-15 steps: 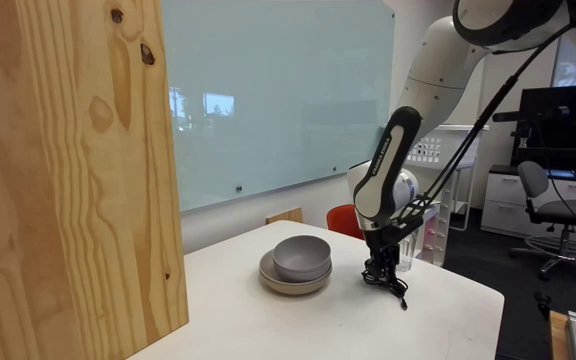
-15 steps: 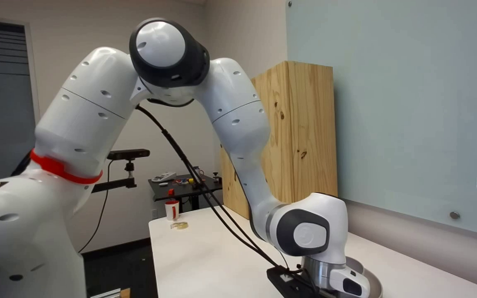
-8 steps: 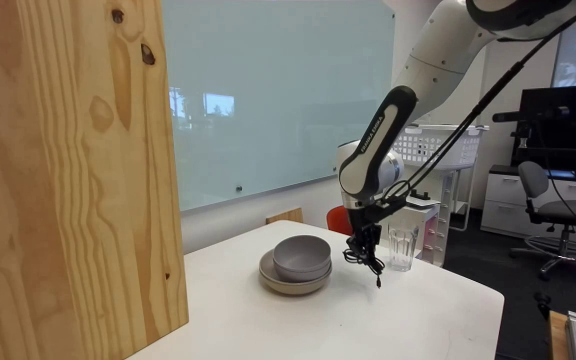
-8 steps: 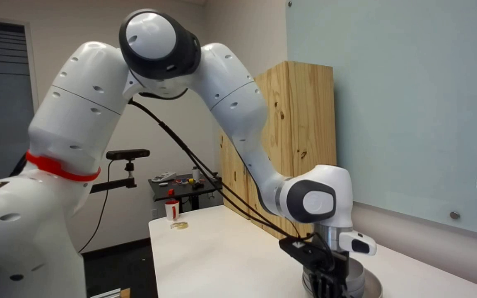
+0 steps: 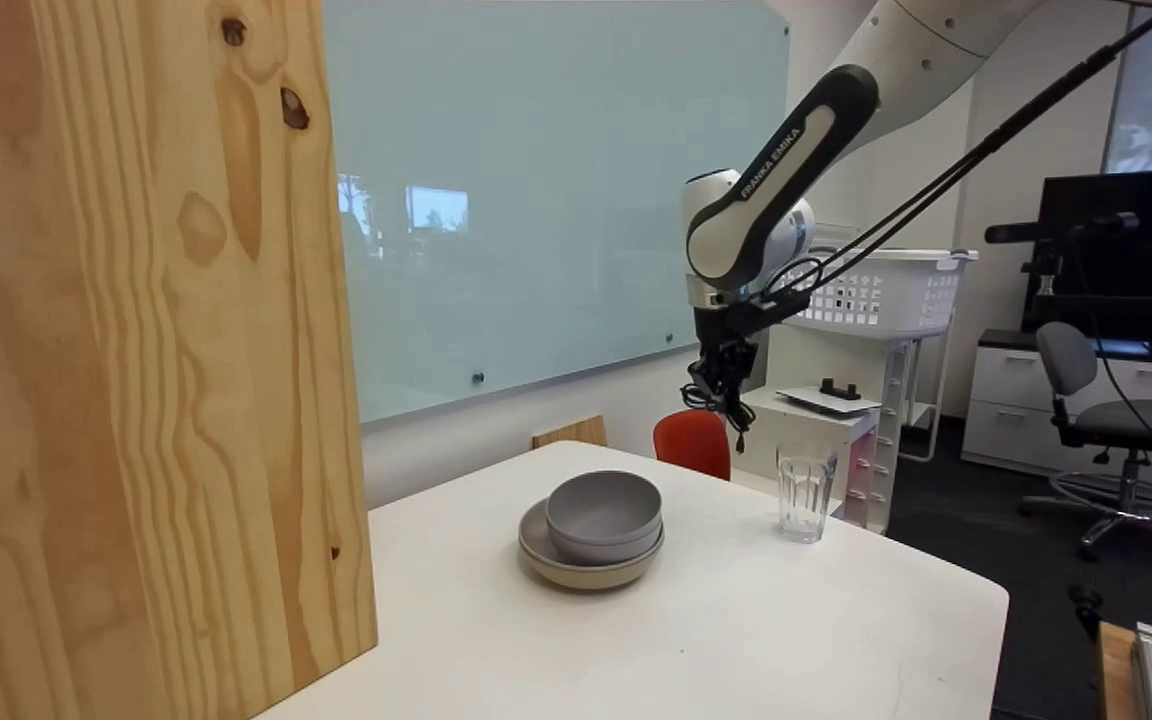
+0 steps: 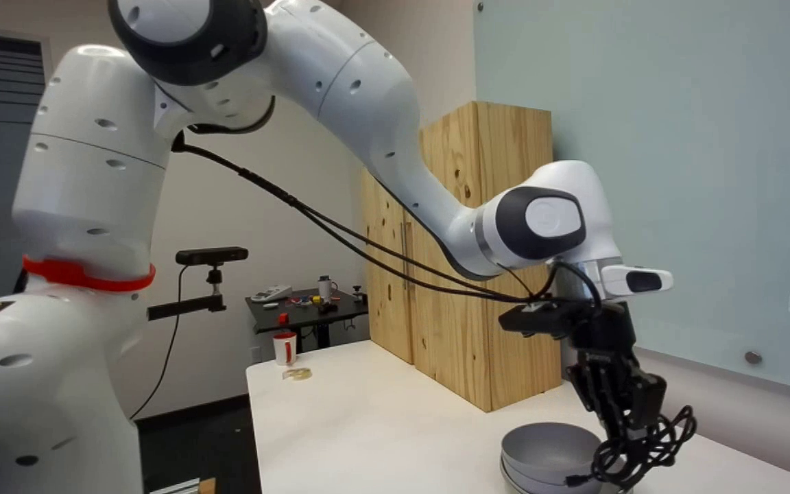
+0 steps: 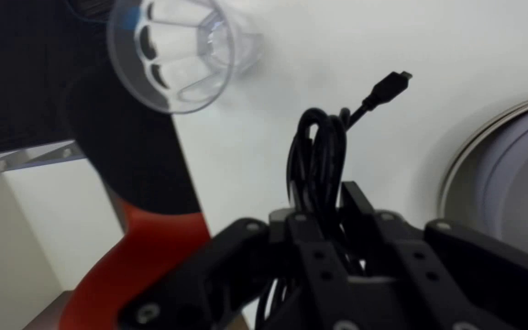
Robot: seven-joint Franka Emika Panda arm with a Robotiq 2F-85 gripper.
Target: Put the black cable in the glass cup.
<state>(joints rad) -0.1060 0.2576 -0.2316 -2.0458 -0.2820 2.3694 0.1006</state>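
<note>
In an exterior view I see the glass cup (image 5: 804, 505) upright on the table (image 5: 736, 620), in an exterior view my claw (image 6: 631, 429) holding the black cable (image 6: 645, 451) aloft, and in the wrist view its fingers (image 7: 312, 250) pinching it.

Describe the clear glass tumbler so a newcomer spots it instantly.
Start at the white table in an exterior view. Near its edge, right of the stacked round grey bowls, stands the clear glass tumbler. Unlike those wide, opaque bowls, it is narrow, transparent and faceted.

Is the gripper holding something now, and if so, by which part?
The gripper holds the black cable by its coiled bundle, around the middle; a plug end sticks out.
</note>
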